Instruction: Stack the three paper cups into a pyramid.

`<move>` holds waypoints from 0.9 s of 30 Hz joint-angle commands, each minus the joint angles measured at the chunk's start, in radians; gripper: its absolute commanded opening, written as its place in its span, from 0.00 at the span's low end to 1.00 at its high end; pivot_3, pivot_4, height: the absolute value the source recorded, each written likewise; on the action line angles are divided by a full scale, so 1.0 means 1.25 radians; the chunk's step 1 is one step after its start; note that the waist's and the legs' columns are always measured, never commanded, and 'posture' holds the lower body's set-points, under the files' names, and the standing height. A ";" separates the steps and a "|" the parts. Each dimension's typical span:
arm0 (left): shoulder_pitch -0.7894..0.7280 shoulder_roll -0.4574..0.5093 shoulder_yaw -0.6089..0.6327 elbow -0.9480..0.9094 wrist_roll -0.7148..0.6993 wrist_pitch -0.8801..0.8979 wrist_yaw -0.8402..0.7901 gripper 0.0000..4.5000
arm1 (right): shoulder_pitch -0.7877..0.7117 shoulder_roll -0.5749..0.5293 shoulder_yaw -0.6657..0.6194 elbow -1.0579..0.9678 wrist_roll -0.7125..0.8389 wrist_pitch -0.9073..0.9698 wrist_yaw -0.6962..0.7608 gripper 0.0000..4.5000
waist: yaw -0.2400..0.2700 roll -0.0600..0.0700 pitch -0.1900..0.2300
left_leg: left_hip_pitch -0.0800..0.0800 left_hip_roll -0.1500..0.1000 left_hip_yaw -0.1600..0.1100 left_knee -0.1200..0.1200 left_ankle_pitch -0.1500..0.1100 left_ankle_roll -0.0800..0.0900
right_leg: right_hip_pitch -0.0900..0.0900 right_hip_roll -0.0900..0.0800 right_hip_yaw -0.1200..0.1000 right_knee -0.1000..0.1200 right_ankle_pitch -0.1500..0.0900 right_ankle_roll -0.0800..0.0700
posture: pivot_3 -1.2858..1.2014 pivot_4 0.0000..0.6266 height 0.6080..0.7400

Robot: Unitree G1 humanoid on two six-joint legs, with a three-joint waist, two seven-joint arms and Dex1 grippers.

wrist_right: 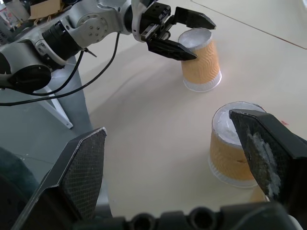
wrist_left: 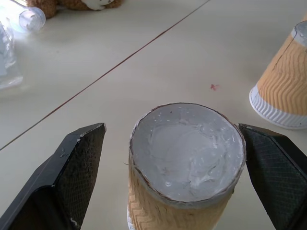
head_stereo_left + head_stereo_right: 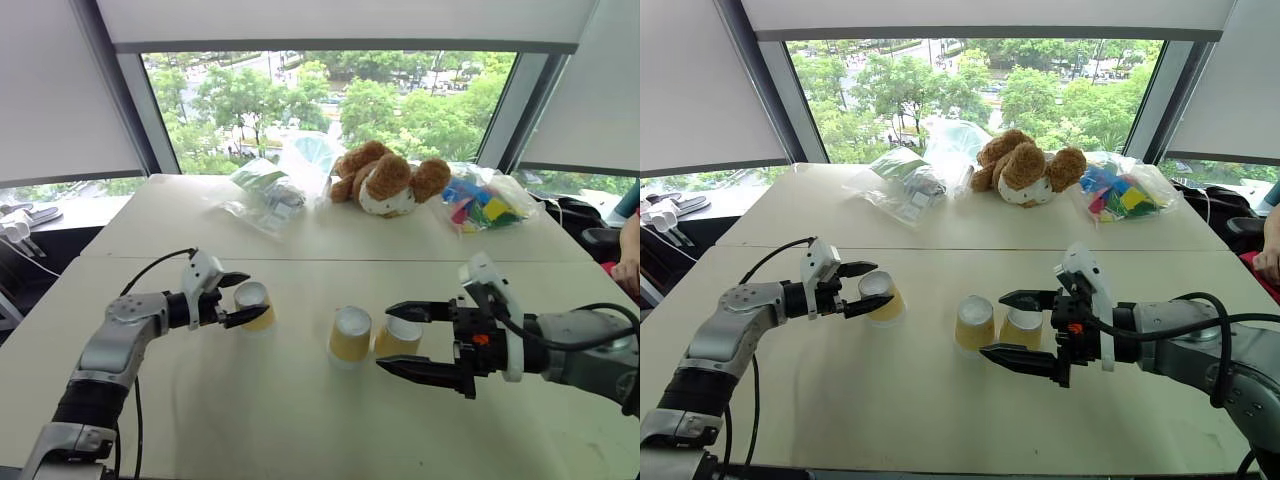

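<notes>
Flanking one upturned paper cup (image 3: 254,304), left tool (image 3: 238,298) open, no legible writing

A pale table (image 3: 300,420) is seen, with a thin line across it. Three paper cups are set upside down on it: one cup (image 3: 254,305) to the left, two cups (image 3: 350,335) (image 3: 400,338) side by side in the middle. A teddy bear (image 3: 388,180), clear bags (image 3: 262,195) and a bag of blocks (image 3: 480,205) are laid at the far edge.
</notes>
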 commanded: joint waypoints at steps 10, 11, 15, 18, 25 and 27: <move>-0.092 -0.003 0.043 -0.011 -0.042 0.028 -0.016 0.52 | 0.022 -0.011 -0.042 0.007 -0.028 -0.030 -0.013 1.00 | 0.002 -0.002 0.001 | 0.000 0.000 0.000 0.000 0.000 0.000 | 0.000 0.000 0.000 0.000 0.000 0.000 | 0.52 0.24 1.00; -0.138 0.004 0.046 -0.005 -0.057 0.049 -0.038 0.52 | 0.027 -0.017 -0.056 0.024 -0.034 -0.029 -0.010 1.00 | 0.003 -0.002 0.001 | -0.001 0.000 0.000 0.001 0.000 0.000 | 0.000 0.001 0.000 0.000 0.000 0.000 | 0.52 0.24 1.00; -0.322 0.001 -0.003 0.071 -0.066 0.073 -0.160 0.52 | 0.051 -0.057 -0.129 0.096 -0.077 -0.025 0.002 1.00 | 0.006 -0.002 0.001 | -0.008 0.000 -0.004 0.011 -0.001 0.002 | 0.000 0.005 0.000 0.000 0.000 0.000 | 0.52 0.24 1.00; -0.410 -0.061 -0.035 0.140 -0.058 0.063 -0.214 0.52 | 0.093 -0.068 -0.197 0.106 -0.069 -0.001 -0.006 1.00 | 0.003 -0.001 0.000 | -0.008 -0.002 -0.003 0.012 -0.002 0.003 | 0.000 0.003 0.000 0.000 0.000 0.000 | 0.52 0.24 1.00; -0.523 -0.215 -0.106 0.244 -0.037 0.017 -0.324 0.52 | 0.240 -0.046 -0.358 0.048 -0.056 0.043 -0.030 1.00 | 0.000 -0.002 0.001 | -0.010 -0.001 -0.002 0.012 -0.003 0.006 | -0.002 0.004 0.000 0.000 0.001 0.004 | 0.52 0.24 1.00; -0.554 -0.256 -0.120 0.288 -0.029 0.001 -0.352 0.52 | 0.270 -0.035 -0.386 0.035 -0.052 0.046 -0.039 1.00 | 0.001 -0.002 0.001 | -0.010 -0.001 -0.002 0.012 -0.003 0.006 | -0.002 0.005 0.000 0.000 0.000 0.005 | 0.52 0.24 1.00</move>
